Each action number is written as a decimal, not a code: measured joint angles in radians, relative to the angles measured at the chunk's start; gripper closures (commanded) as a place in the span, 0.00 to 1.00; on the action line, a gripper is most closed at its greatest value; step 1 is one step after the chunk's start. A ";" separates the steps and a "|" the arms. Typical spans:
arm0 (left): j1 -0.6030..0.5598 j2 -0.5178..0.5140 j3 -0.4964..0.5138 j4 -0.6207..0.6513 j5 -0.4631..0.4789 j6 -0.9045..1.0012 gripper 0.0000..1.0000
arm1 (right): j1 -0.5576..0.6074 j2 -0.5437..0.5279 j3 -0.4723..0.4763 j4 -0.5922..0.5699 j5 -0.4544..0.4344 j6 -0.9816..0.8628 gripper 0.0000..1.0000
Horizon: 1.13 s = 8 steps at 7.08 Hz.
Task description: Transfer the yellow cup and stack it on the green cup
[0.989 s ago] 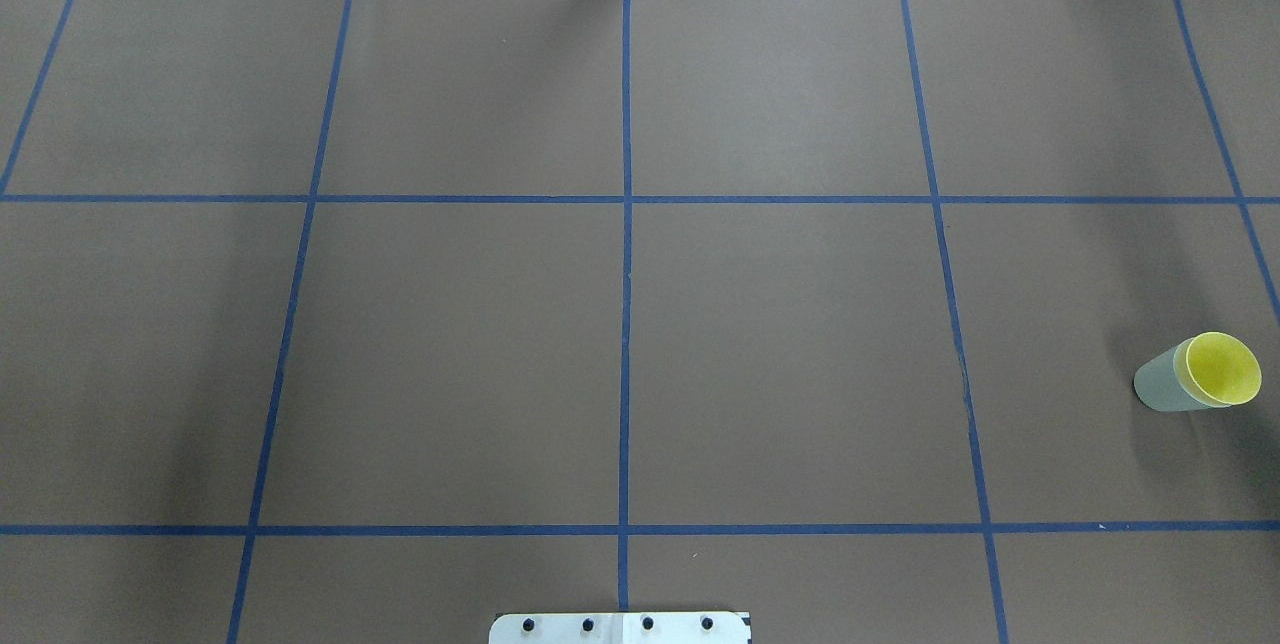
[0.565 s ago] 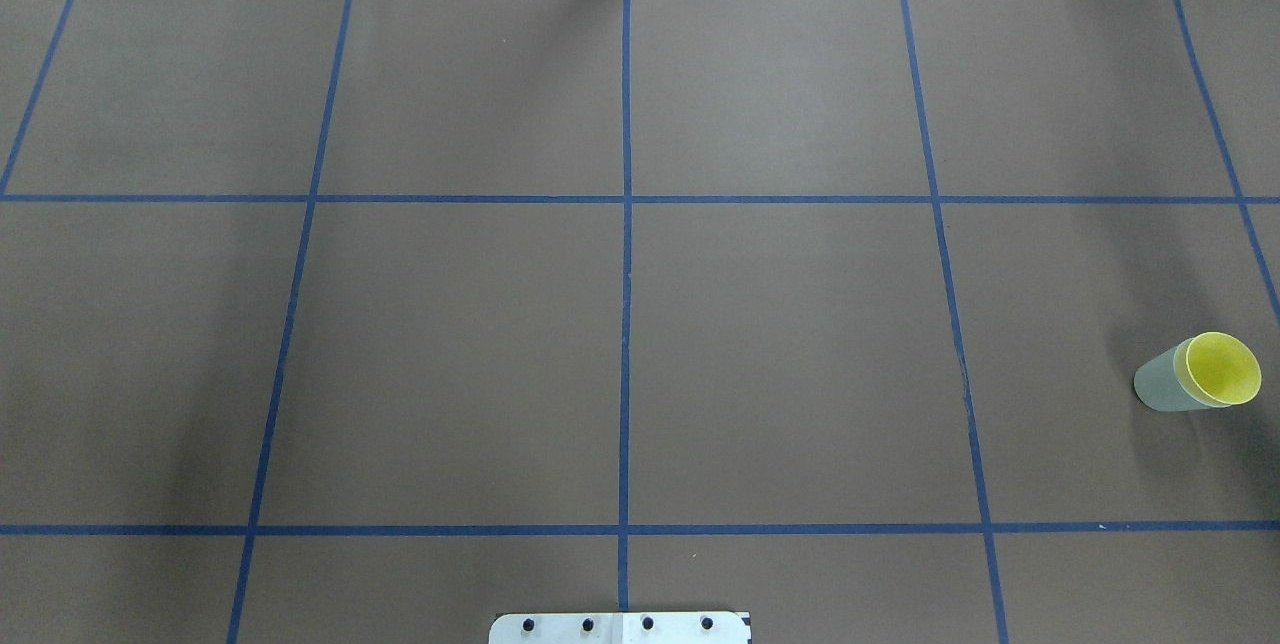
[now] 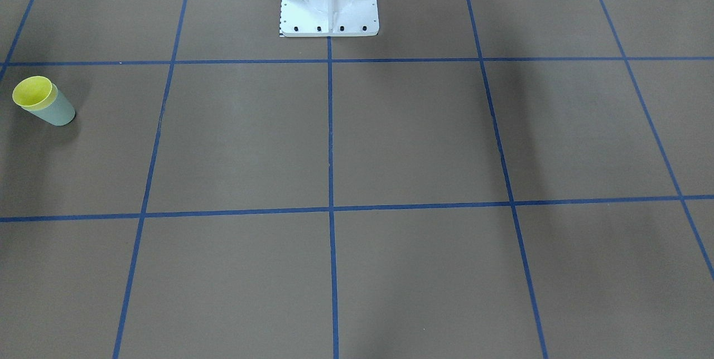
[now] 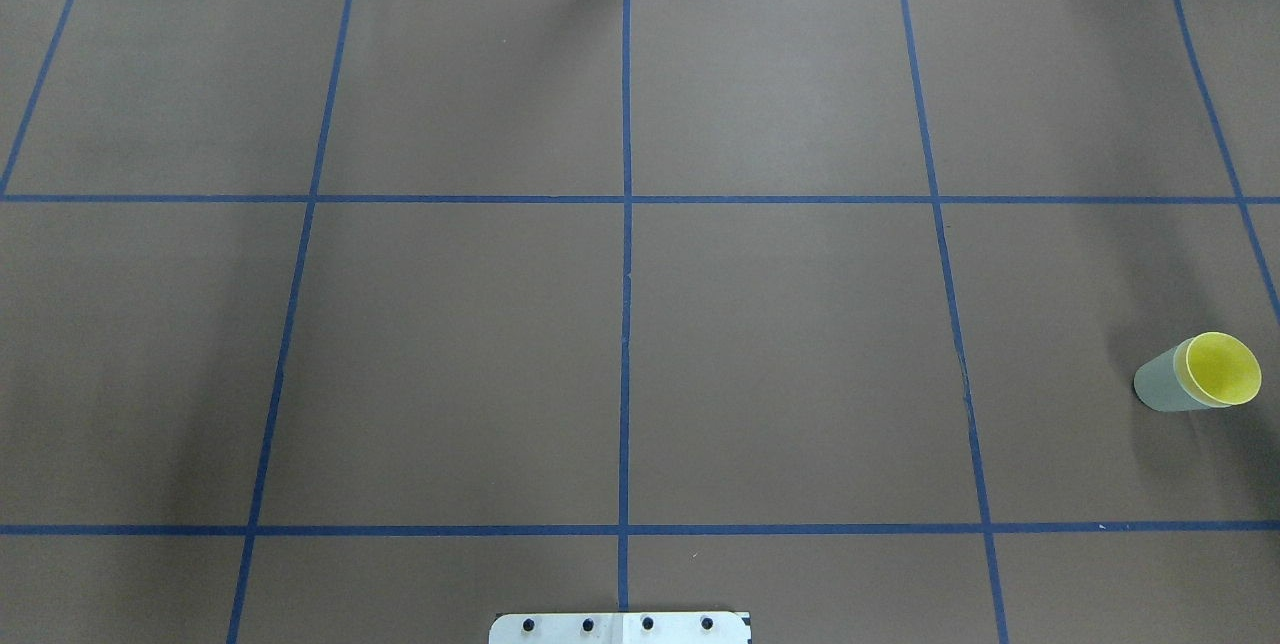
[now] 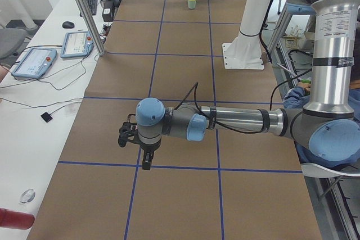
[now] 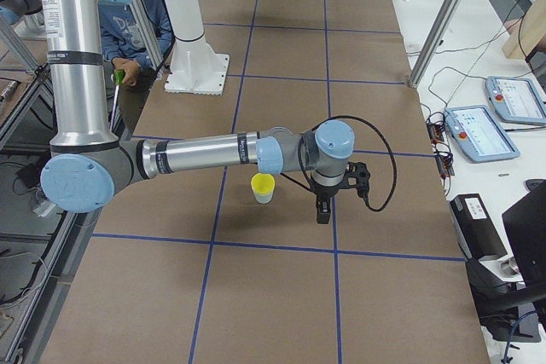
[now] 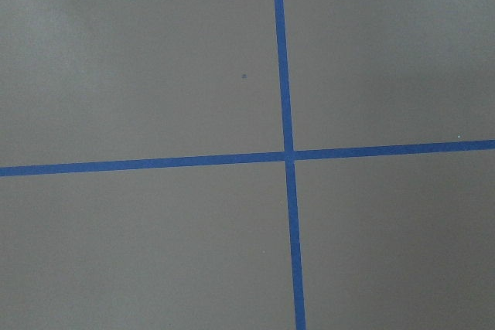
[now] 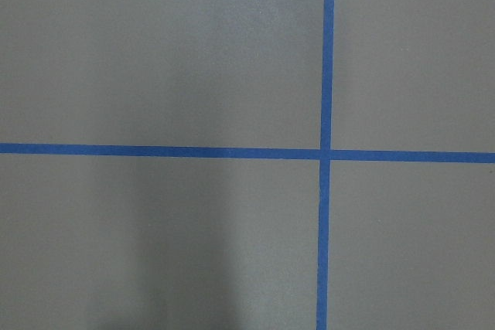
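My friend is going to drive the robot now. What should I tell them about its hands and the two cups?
Left gripper: over bare table, no cup in it; I can't tell whether it is open or shut.
Right gripper: beside the cups, not touching them; I can't tell whether it is open or shut.
Cups: yellow cup sits nested in the green cup, upright, on the robot's right side.
Done: the stack looks made.
Left: probably nothing.

Open table (image 6: 281, 287) lies below the right gripper (image 6: 322, 212). The yellow cup (image 6: 262, 182) inside the green cup (image 6: 264, 198) stands near it, on its robot side. Open table lies around the left gripper (image 5: 146, 162) too.
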 measured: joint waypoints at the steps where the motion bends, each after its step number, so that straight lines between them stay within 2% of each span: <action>1: 0.000 0.000 0.000 0.000 0.000 0.000 0.00 | 0.000 -0.002 0.000 0.002 0.007 0.000 0.00; 8: 0.000 0.000 -0.004 0.001 -0.001 -0.001 0.00 | 0.000 -0.009 0.001 0.005 0.015 -0.001 0.00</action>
